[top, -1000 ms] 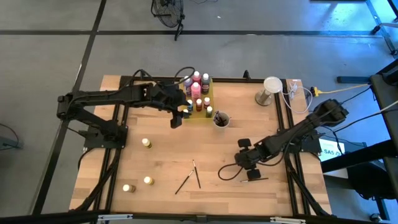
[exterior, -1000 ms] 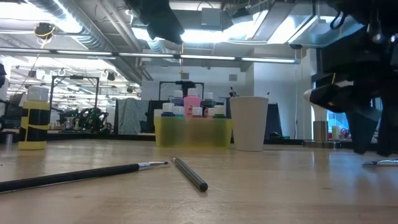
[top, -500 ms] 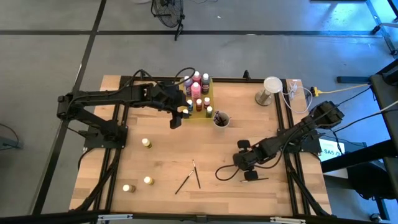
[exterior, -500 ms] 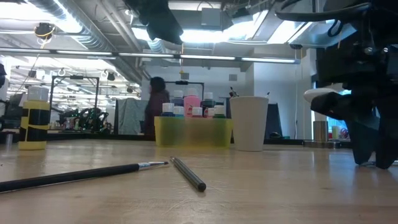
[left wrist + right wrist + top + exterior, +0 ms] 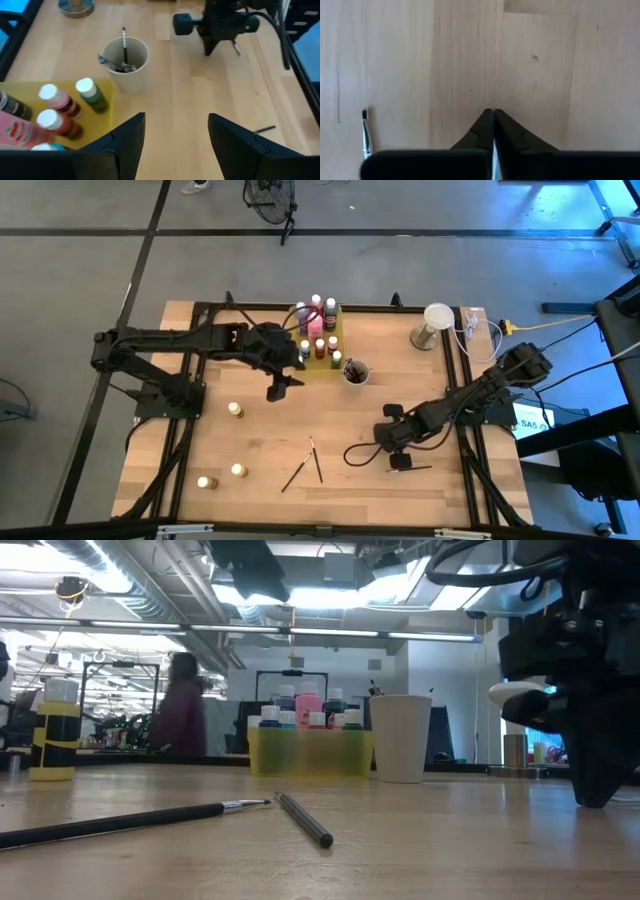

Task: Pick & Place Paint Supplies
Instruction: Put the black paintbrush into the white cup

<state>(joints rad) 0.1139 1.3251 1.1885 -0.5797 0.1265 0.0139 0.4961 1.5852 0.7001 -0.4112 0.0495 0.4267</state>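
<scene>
The right tool (image 5: 396,461) is down on the table (image 5: 260,440) with its fingers pressed shut beside a thin brush (image 5: 494,155), so the step in hand looks like a brush pickup; the next move would be to grip and lift it without letting it slip and carry it to the cup (image 5: 355,370) that already holds brushes. The left tool (image 5: 277,390) hovers part open and empty near the yellow tray (image 5: 338,330) of paint bottles (image 5: 316,325). Two more brushes (image 5: 303,464) and three bottles (image 5: 235,410) lie on the pale wooden planks, and a person (image 5: 183,705) walks through the workshop behind.
</scene>
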